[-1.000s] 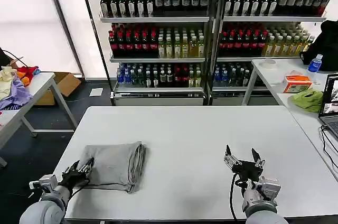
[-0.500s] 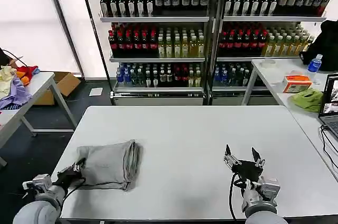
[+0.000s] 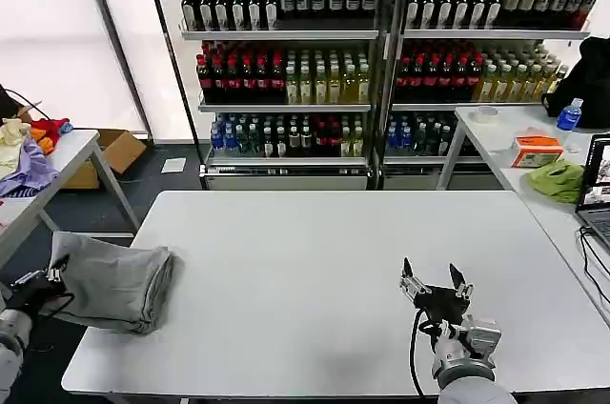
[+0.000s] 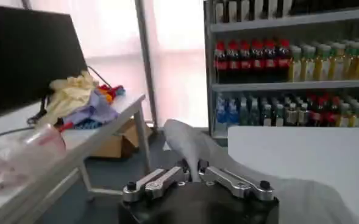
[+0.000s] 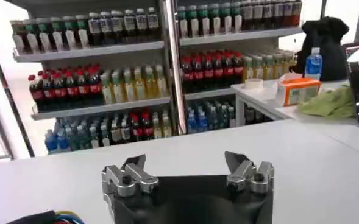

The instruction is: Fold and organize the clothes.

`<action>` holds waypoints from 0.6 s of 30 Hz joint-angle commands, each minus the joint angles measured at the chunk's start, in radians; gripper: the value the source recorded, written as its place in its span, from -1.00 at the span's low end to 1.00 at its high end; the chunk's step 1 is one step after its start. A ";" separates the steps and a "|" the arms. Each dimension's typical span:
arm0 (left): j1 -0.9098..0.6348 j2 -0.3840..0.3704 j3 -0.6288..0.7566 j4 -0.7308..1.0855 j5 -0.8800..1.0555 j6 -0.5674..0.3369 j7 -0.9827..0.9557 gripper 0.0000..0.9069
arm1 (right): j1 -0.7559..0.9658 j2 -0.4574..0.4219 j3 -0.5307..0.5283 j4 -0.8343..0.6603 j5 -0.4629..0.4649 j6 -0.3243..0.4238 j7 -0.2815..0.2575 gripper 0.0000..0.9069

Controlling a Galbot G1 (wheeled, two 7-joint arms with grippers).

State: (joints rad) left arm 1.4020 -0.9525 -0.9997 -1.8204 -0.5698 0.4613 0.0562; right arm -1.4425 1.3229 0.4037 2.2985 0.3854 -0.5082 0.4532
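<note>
Folded grey shirt (image 3: pixel 114 282) hangs off table (image 3: pixel 334 261) left edge, pinched by left gripper (image 3: pixel 43 282). Right gripper (image 3: pixel 435 282) spread, idle near-right. Folding not done yet; shifting it left.

— Hidden? Chest print, collar of folded grey shirt (image 3: pixel 112 282), tucked inside.
— And left gripper (image 3: pixel 40 282)? Fingertips buried in cloth; arm cut by frame edge.
</note>
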 commanded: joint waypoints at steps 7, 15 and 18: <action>0.072 -0.148 0.259 -0.373 0.046 0.044 -0.148 -1.00 | 0.007 0.020 0.027 -0.030 -0.012 -0.004 0.004 1.00; -0.039 -0.295 0.737 -0.514 0.182 0.117 -0.256 -1.00 | -0.062 0.054 0.036 -0.022 -0.080 0.009 0.000 1.00; -0.115 -0.329 0.840 -0.384 0.258 0.116 -0.240 -1.00 | -0.074 0.053 0.057 -0.019 -0.080 0.008 -0.009 1.00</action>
State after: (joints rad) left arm 1.3941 -1.1445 -0.5865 -2.1685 -0.4557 0.5347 -0.1045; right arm -1.4748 1.3581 0.4364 2.2830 0.3427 -0.5033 0.4510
